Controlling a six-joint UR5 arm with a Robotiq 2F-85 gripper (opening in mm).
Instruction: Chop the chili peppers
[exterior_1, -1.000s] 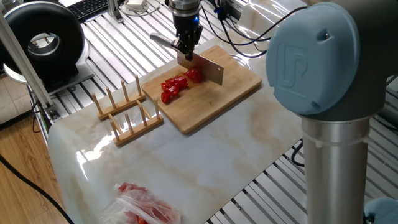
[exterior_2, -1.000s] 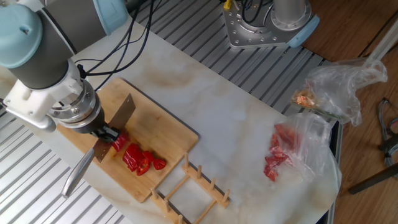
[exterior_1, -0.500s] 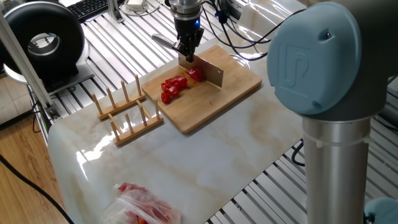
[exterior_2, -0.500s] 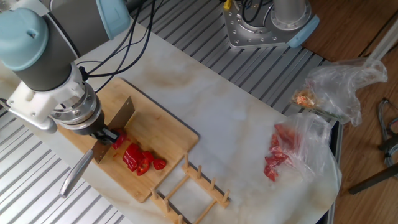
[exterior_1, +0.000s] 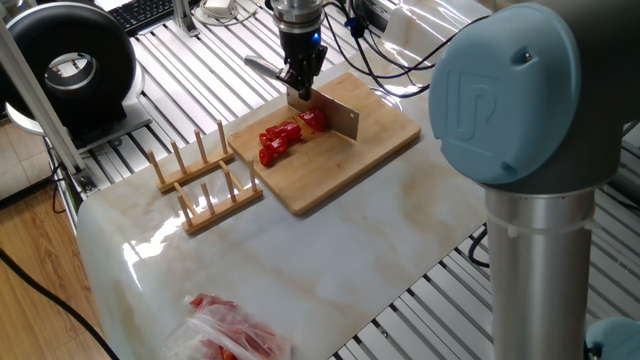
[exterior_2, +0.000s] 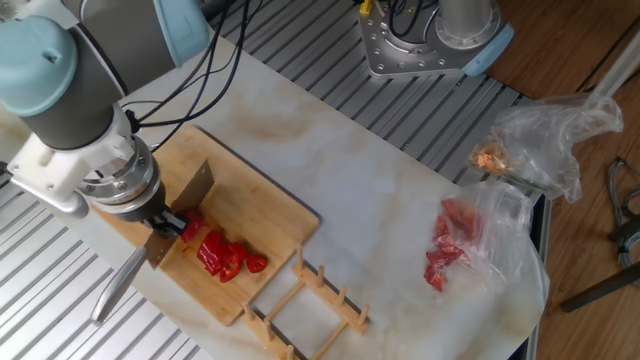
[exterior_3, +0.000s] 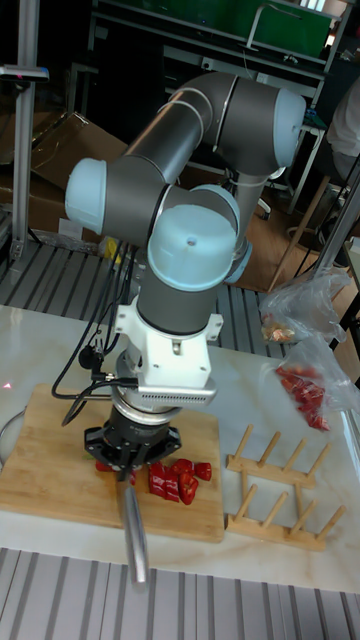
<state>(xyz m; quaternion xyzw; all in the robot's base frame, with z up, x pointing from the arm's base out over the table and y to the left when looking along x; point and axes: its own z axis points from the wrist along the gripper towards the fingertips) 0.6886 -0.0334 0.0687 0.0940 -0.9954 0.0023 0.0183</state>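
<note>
Chili peppers (exterior_1: 283, 136): red chunks lying on wooden cutting board (exterior_1: 375, 140), one piece sitting against the blade. Gripper (exterior_1: 299, 88): clamping knife (exterior_2: 180, 213), blade standing edge-down on board. Wooden rack (exterior_1: 203, 180) sitting beside board.

Clear bag (exterior_1: 232, 333) cut off by bottom edge in one fixed view. Gripper (exterior_3: 128, 462) fingertips hidden under wrist in tall view. Knife (exterior_3: 133, 525) blade hidden there too; only handle shows.
</note>
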